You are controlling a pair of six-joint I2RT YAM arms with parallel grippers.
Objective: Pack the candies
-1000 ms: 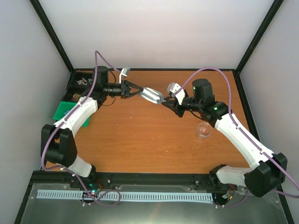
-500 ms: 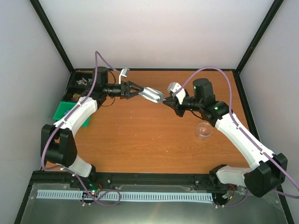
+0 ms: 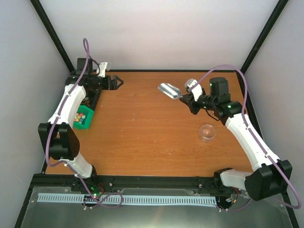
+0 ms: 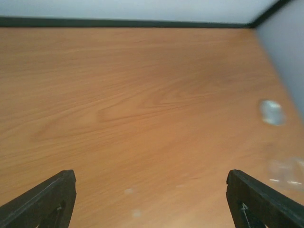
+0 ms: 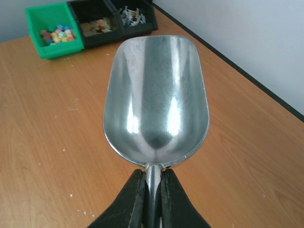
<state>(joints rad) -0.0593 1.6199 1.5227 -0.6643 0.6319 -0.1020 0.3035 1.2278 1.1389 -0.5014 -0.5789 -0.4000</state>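
Okay, R jaws are shut tight on the thin handle of the metal scoop (image 5: 156,109). The scoop is up in the air over the back of the bench (image 3: 142,137), and it's empty. L jaws are wide open w/ nothing in them, up by the back-left corner. The candies (image 5: 57,34) sit in the green bin (image 5: 52,48) at the left edge of the bench, well apart from the scoop. A small clear cup (image 3: 207,132) stands near the R arm, prob where the candies go.

I think the step now is to bring the scoop over to the green bin. To do it well I'd keep the scoop flat on the way. Then I'd tip its front lip down and push slow into the pile, so the bin doesn't slide. L arm is just beside that bin, so I'd watch for a bump. Candies are tiny, so a small dig is enough. Too full and they could spill before the cup.

No brand, label or writing I can read anywhere.
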